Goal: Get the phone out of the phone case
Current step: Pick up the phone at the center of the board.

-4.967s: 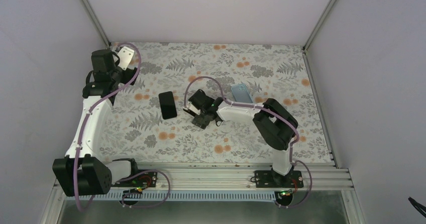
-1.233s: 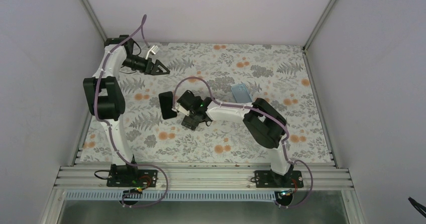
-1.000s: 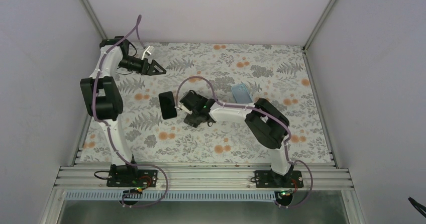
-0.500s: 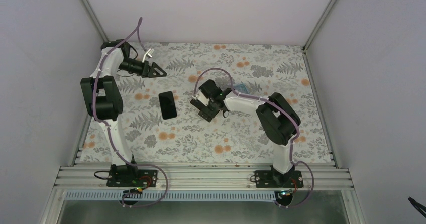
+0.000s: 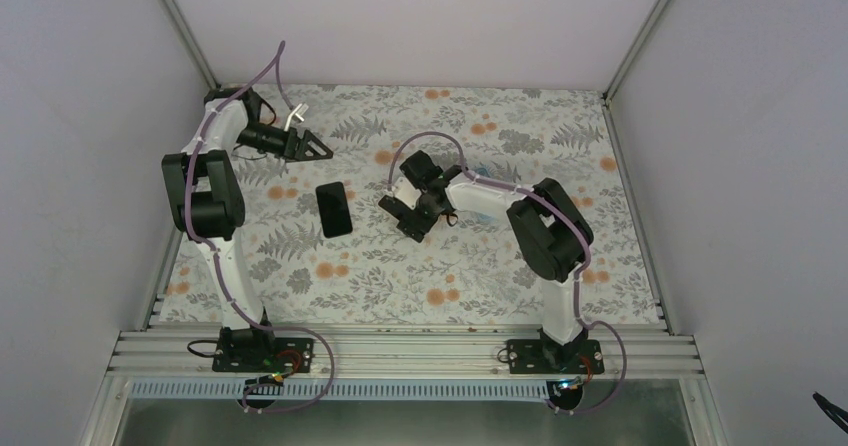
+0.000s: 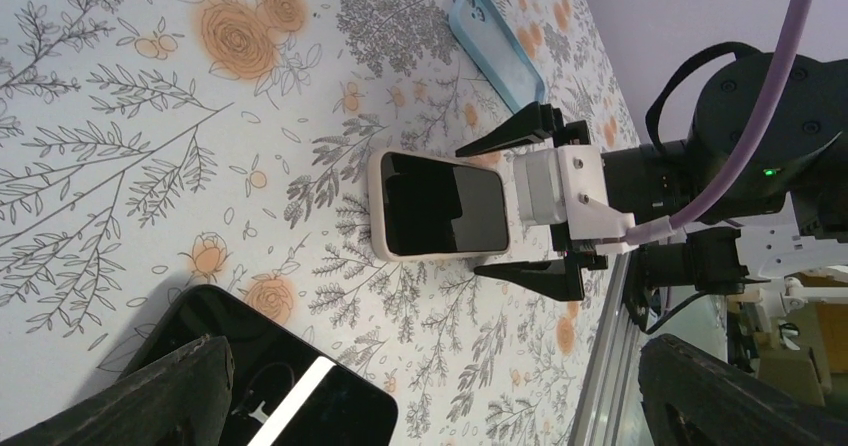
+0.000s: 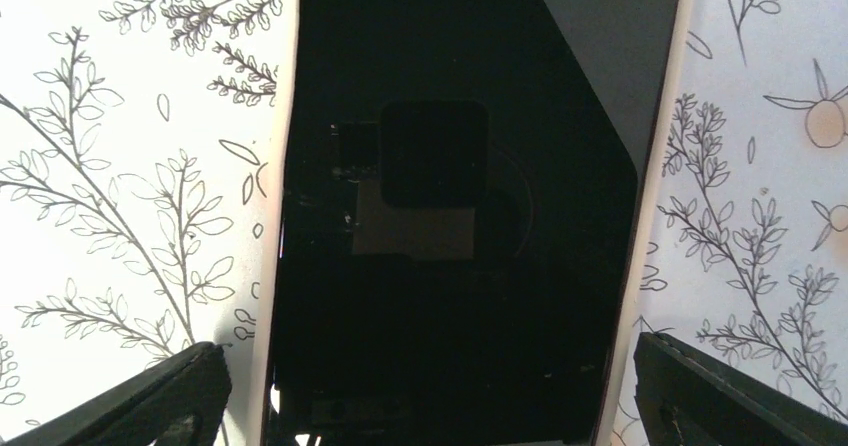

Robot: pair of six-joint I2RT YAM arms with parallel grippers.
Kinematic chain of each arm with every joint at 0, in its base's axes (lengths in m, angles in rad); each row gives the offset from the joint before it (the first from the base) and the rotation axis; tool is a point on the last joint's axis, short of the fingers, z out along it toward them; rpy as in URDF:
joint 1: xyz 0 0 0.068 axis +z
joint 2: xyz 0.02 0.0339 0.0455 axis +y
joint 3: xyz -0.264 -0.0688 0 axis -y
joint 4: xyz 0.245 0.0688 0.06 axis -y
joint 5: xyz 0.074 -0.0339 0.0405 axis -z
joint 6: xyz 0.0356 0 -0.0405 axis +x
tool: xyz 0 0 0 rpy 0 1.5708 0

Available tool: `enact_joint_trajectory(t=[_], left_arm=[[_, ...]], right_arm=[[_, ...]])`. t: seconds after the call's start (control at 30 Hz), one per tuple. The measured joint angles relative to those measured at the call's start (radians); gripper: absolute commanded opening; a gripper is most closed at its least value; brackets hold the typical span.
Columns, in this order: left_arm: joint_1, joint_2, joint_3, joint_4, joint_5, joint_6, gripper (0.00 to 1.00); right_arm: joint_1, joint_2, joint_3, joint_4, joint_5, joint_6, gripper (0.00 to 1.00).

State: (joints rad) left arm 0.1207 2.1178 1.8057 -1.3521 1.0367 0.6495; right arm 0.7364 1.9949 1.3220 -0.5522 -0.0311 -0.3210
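Note:
A phone with a dark screen sits in a cream case (image 6: pixel 445 204), flat on the floral table cover. It fills the right wrist view (image 7: pixel 460 196). My right gripper (image 7: pixel 425 366) is open, one finger on each side of the case's long edges with a small gap. In the top view the right gripper (image 5: pixel 405 211) hides most of the case. My left gripper (image 6: pixel 435 366) is wide open and empty, held above the table at the back left (image 5: pixel 315 148), pointing toward the case.
A black phone (image 5: pixel 334 209) lies flat left of the right gripper, and shows under the left gripper (image 6: pixel 270 386). An empty light blue case (image 6: pixel 495 46) lies behind the right arm (image 5: pixel 478 178). White enclosure walls stand on three sides.
My right gripper has drawn back to the right, away from the black phone, and stays over the cased phone. Five seconds ago the left arm was folded; now it reaches across the back left.

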Motion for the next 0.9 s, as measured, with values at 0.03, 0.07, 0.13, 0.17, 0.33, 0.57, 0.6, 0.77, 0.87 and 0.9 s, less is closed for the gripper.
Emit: enact_joint_trajectory(t=[0.03, 0.07, 0.13, 0.17, 0.33, 0.57, 0.6, 0.77, 0.87, 0.9], left_arm=[[0.000, 0.000, -0.004, 0.000, 0.000, 0.002, 1.00], [0.000, 0.000, -0.007, 0.000, 0.000, 0.002, 1.00], [0.000, 0.000, -0.013, -0.001, 0.000, 0.002, 1.00], [0.000, 0.000, -0.016, 0.000, 0.000, 0.003, 1.00], [0.000, 0.000, -0.024, 0.000, 0.000, 0.008, 1.00], [0.000, 0.000, -0.064, 0.000, 0.000, 0.021, 1.00], [-0.001, 0.000, -0.067, 0.000, 0.000, 0.022, 1.00], [-0.022, 0.000, -0.088, 0.000, -0.001, 0.023, 1.00], [-0.056, 0.003, -0.099, 0.000, 0.000, 0.023, 1.00], [-0.068, 0.005, -0.102, 0.000, 0.001, 0.023, 1.00]], right_arm=[[-0.003, 0.001, 0.001, -0.001, -0.002, 0.000, 1.00], [-0.005, 0.003, 0.002, -0.003, -0.008, 0.000, 1.00], [-0.008, 0.005, 0.003, -0.003, -0.017, 0.000, 1.00], [-0.011, 0.007, 0.003, -0.003, -0.026, 0.000, 0.99], [-0.017, 0.014, 0.005, -0.004, -0.059, 0.003, 0.92], [-0.017, 0.002, -0.017, 0.027, -0.057, 0.016, 0.69], [-0.016, -0.005, -0.027, 0.042, -0.048, 0.018, 0.67], [-0.003, -0.037, -0.070, 0.092, 0.010, 0.024, 0.65], [-0.005, -0.048, -0.075, 0.095, 0.055, 0.023, 0.65], [-0.005, -0.050, -0.075, 0.093, 0.070, 0.023, 0.65]])
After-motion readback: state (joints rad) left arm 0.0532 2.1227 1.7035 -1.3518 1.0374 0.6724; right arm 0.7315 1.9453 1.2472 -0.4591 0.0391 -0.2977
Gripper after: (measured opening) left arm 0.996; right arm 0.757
